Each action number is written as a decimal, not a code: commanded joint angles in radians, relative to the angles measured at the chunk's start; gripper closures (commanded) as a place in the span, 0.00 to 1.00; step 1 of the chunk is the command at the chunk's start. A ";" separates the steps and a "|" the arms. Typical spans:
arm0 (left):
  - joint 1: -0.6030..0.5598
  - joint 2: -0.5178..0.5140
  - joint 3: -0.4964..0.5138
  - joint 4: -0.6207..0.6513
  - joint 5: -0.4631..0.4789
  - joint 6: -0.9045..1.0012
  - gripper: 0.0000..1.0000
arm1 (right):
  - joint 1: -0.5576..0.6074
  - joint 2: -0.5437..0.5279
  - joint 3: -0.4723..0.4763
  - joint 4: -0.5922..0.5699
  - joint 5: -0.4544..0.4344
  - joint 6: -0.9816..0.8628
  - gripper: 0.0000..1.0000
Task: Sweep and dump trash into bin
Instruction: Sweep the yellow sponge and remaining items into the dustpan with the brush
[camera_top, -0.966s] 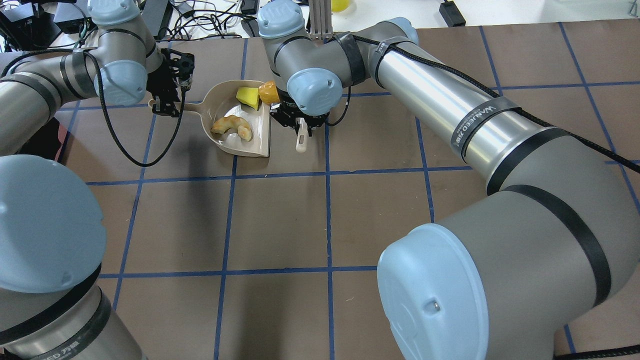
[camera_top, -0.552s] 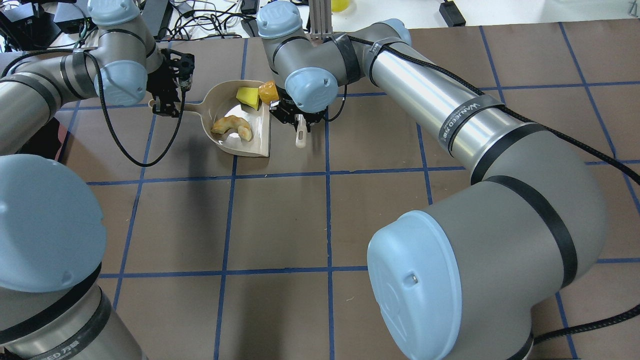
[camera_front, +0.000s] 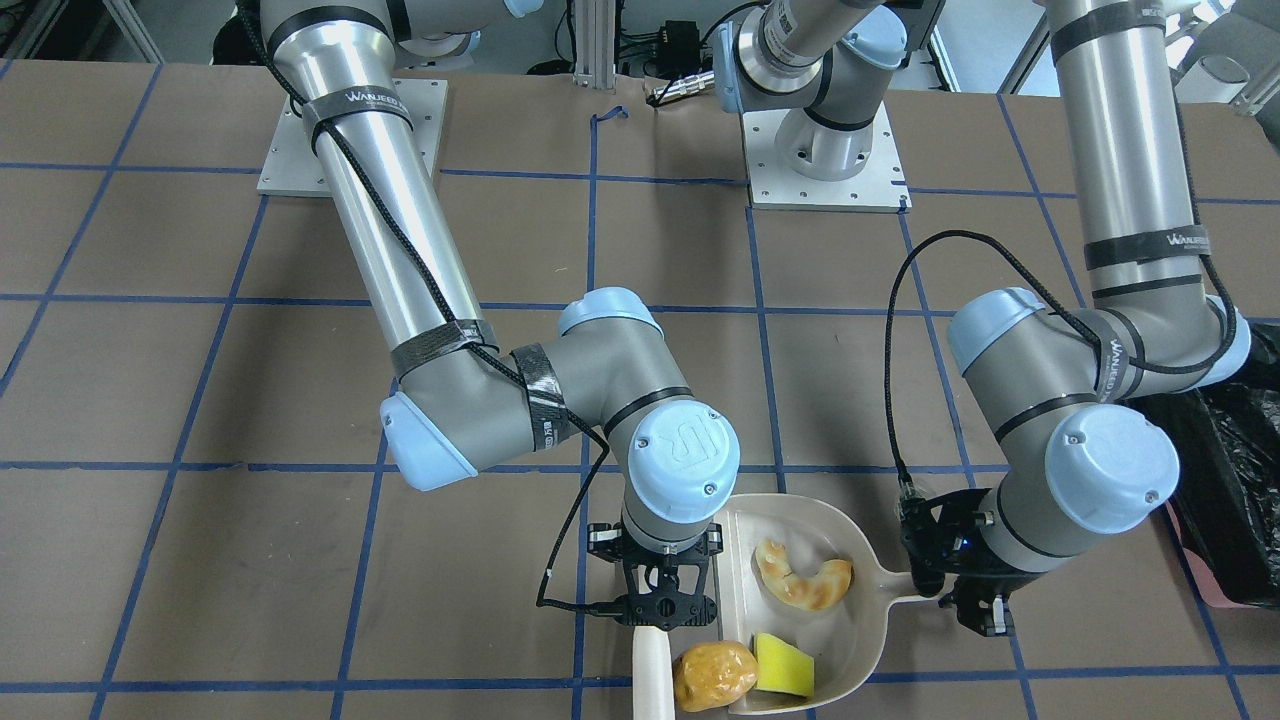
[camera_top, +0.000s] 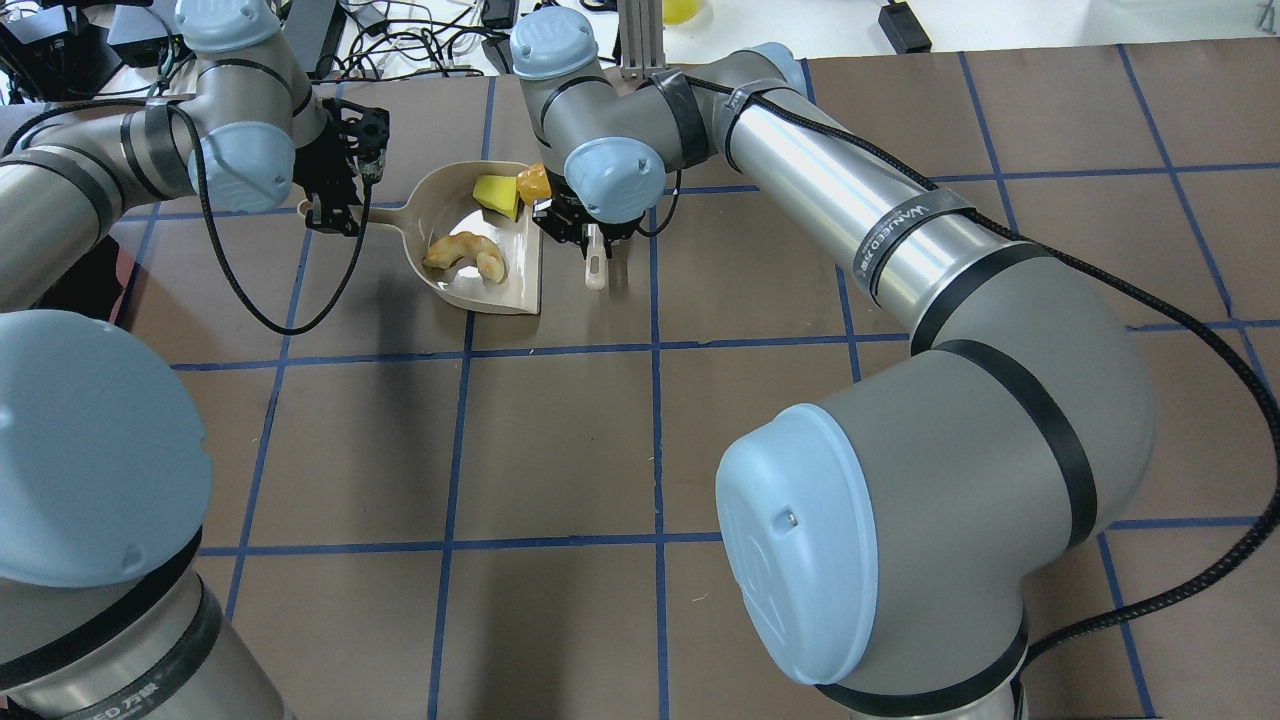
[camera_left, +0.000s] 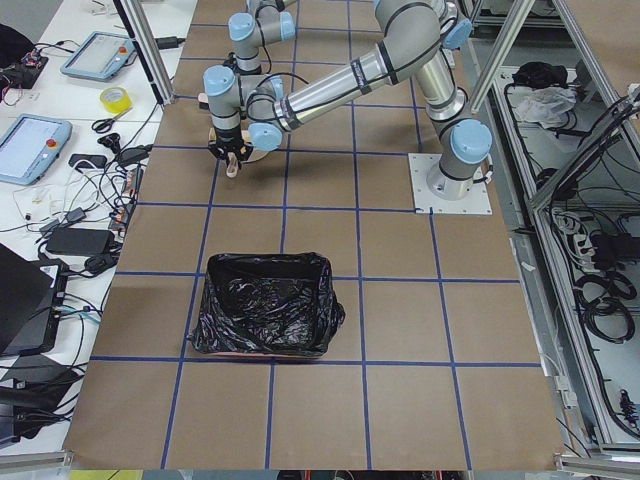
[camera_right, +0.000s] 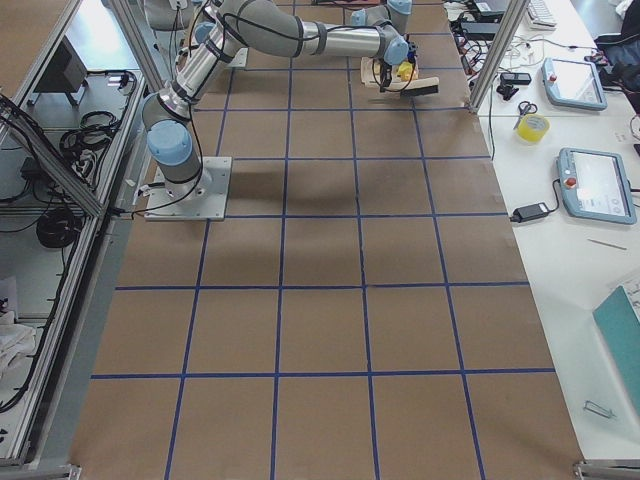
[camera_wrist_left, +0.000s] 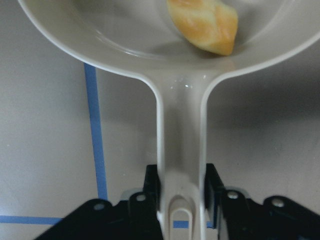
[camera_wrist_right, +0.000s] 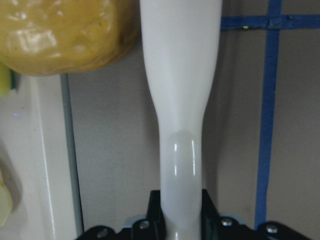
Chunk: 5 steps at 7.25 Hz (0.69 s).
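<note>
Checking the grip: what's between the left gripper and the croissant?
The dustpan handle, held by the left gripper; the left wrist view shows it.

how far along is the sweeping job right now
Done: the croissant piece and yellow sponge wedge lie in the dustpan. In hand: the left hand grips the pan's handle, the right hand grips the brush, and the potato-like lump sits across the pan's lip. Left: nudge it in, then dump into the bin, which shows no trash.
</note>
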<state>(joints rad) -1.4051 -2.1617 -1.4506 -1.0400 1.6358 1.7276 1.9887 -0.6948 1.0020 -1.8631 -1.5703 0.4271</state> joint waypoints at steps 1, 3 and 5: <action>0.000 0.002 -0.004 0.000 -0.002 0.001 1.00 | 0.015 0.012 -0.014 -0.005 0.048 0.013 1.00; 0.000 0.000 -0.005 0.000 -0.004 0.000 1.00 | 0.057 0.012 -0.014 -0.005 0.088 0.076 1.00; 0.000 0.000 -0.005 0.000 -0.005 0.000 1.00 | 0.099 0.006 -0.014 -0.004 0.095 0.134 1.00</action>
<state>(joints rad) -1.4051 -2.1613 -1.4554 -1.0400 1.6314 1.7275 2.0614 -0.6860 0.9880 -1.8681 -1.4827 0.5225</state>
